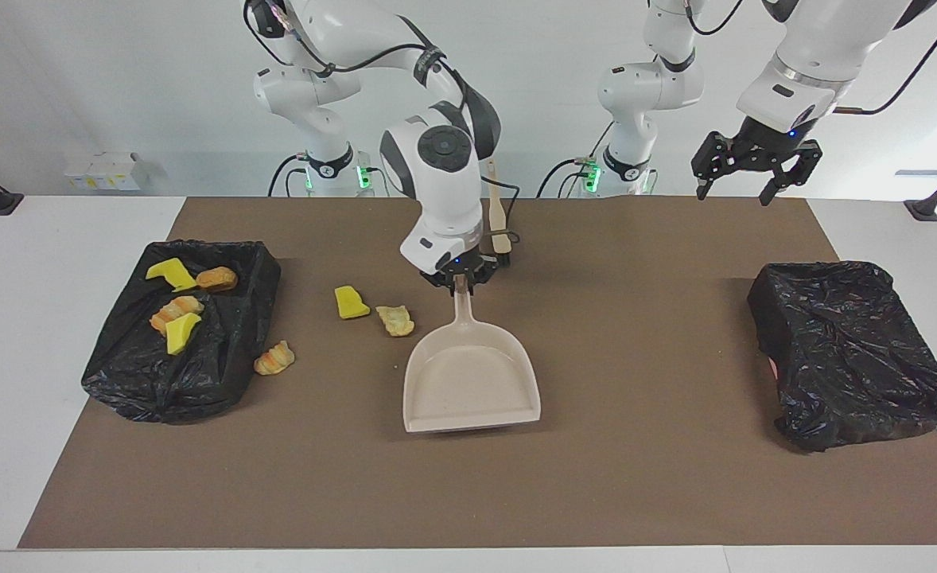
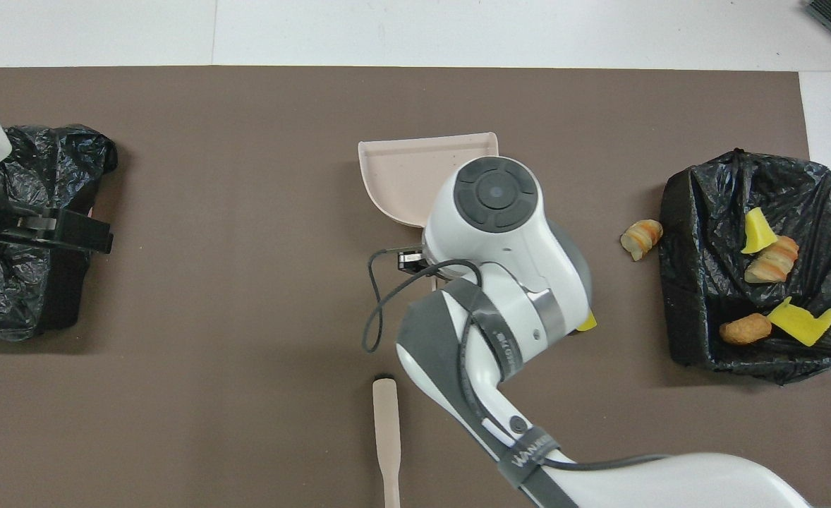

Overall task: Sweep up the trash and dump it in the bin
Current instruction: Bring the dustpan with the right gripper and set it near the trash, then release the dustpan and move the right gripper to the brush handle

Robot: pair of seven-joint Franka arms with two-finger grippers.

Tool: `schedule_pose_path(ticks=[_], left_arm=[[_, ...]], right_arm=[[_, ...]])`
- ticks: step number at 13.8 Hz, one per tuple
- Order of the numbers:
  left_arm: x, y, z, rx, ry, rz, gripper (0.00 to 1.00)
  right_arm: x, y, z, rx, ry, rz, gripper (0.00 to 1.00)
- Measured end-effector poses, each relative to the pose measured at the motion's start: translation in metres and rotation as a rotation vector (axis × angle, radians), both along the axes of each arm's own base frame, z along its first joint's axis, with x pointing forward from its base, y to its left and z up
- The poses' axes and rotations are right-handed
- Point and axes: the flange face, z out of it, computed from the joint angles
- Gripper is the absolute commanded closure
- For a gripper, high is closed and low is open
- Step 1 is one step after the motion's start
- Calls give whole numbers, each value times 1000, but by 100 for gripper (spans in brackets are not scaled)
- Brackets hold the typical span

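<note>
Right gripper (image 1: pixel 460 280) pinched on the handle of the beige dustpan (image 1: pixel 472 382), pan mouth pointing away from the robots. Three trash pieces loose on the brown mat (image 1: pixel 612 477), all toward the right arm's end from the pan: yellow sponge chunk (image 1: pixel 351 302), pale pastry piece (image 1: pixel 396 320) just beside the pan, croissant (image 1: pixel 274 358) touching the black-bagged bin (image 1: pixel 222 374). Four pieces already in that bin. Brush (image 1: pixel 499 227) untouched, lengthwise along the robots' reach. Left gripper (image 1: pixel 755 177) spread wide, waiting high over the left arm's end of the table.

light: bright, even | shadows: soft, short | focus: sharp
</note>
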Motion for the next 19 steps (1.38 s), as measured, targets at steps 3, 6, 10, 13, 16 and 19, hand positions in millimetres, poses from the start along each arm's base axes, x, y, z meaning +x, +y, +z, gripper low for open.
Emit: schedule_pose_path(ticks=[3,6,10,13,16,19], left_arm=[[0,0,0,0,0,0,0],[0,-1,0,0,-1,-1,0],[0,-1,1,0,-2,0,0],[0,-1,1,0,-2,0,0],[0,-1,1,0,-2,0,0],[0,-1,1,0,-2,1,0]], right_arm=[[14,47,-46,25,-11,-47,100],[22,59,-79,35,-19,-48,68],[24,61,-76,13,-49,-27,0],[29,59,-52,29,-88,-30,0],[27,57,-21,46,-118,-29,0],[23,40,2,30,-107,-43,0]])
